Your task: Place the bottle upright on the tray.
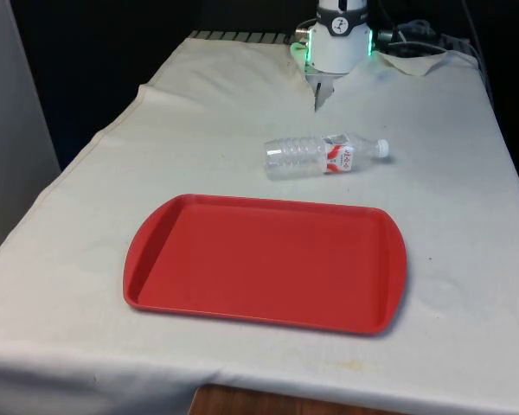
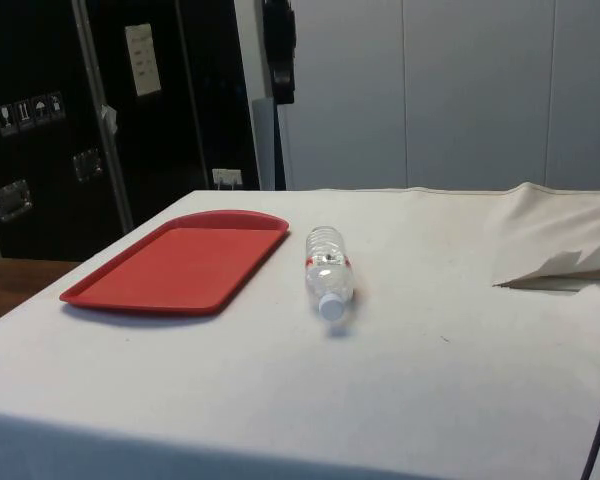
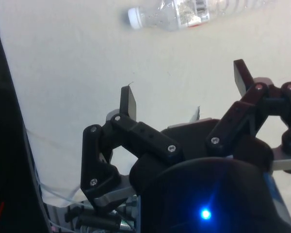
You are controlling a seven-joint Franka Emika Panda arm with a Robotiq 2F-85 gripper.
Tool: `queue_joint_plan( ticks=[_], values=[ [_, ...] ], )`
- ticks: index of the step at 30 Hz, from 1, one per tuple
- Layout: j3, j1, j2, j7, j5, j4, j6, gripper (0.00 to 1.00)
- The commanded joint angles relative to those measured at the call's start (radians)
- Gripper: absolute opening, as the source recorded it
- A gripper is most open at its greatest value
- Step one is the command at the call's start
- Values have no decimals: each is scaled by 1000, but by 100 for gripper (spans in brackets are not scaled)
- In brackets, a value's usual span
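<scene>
Clear plastic water bottle (image 1: 324, 156) lying on its side just beyond the empty red tray (image 1: 156, 268); gripper (image 3: 184, 90) spread wide, grasping nothing, well apart.

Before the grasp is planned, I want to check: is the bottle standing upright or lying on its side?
Lying on its side. The bottle rests lengthwise on the white cloth beyond the red tray, its white cap pointing sideways.
</scene>
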State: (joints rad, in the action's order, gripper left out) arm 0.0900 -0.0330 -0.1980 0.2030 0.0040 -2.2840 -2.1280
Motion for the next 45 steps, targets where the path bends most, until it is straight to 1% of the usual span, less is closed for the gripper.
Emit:
queue_joint_plan(
  ticks=[1,3,7,8,9,16,17,18,19,23,26,27,28,34,35,36,42,43,44,45],
  values=[
    [3,-2,1,2,0,-8,-18,100],
    [6,-1,2,5,0,-11,-23,100],
    [11,-3,3,14,0,-20,-34,100],
    [9,-1,3,13,0,-15,-21,100],
    [12,-3,4,16,0,-20,-35,100],
    [16,-3,9,37,0,-30,-50,100],
    [16,-3,10,39,0,-31,-51,100],
    [15,-2,9,38,0,-26,-35,100],
    [16,-3,12,42,0,-32,-53,100],
    [17,-3,18,57,0,-41,-67,100],
    [17,-3,20,66,-1,-48,-76,100],
    [17,-2,18,65,0,-45,-63,100],
    [17,-3,21,69,-1,-50,-80,100],
    [17,-3,30,93,0,-69,-109,100],
    [17,-2,29,89,0,-62,-93,100],
    [17,-3,32,99,0,-74,-115,100],
    [17,-3,42,122,-1,-93,-145,100],
    [17,-3,42,122,-1,-93,-145,100],
    [17,-2,41,120,0,-87,-130,100],
    [17,-3,43,125,-1,-95,-149,100]
  ],
)
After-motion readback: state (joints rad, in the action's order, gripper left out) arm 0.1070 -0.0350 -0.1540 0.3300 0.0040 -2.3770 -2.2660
